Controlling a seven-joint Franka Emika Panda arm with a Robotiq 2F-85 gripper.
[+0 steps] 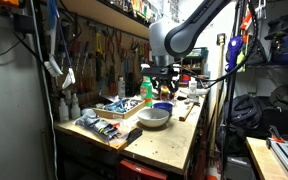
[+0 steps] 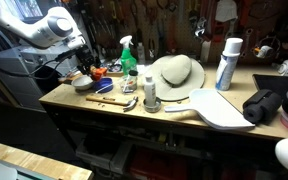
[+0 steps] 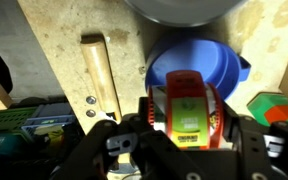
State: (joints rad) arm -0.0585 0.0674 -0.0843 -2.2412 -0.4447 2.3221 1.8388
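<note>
Here my tool [image 3: 187,138] hangs low over the worktop [image 3: 54,60], its 2 fingers [image 3: 119,142] standing either side of a red pack [image 3: 187,110]. The pack is glossy red with rounded corners and carries a green and yellow label on its face. It sits between the fingers, right above a blue bowl [image 3: 222,65]. The fingers press on it. A grey bowl [image 3: 179,8] lies just beyond, and 1 wooden handle [image 3: 99,75] lies beside the blue bowl.
</note>
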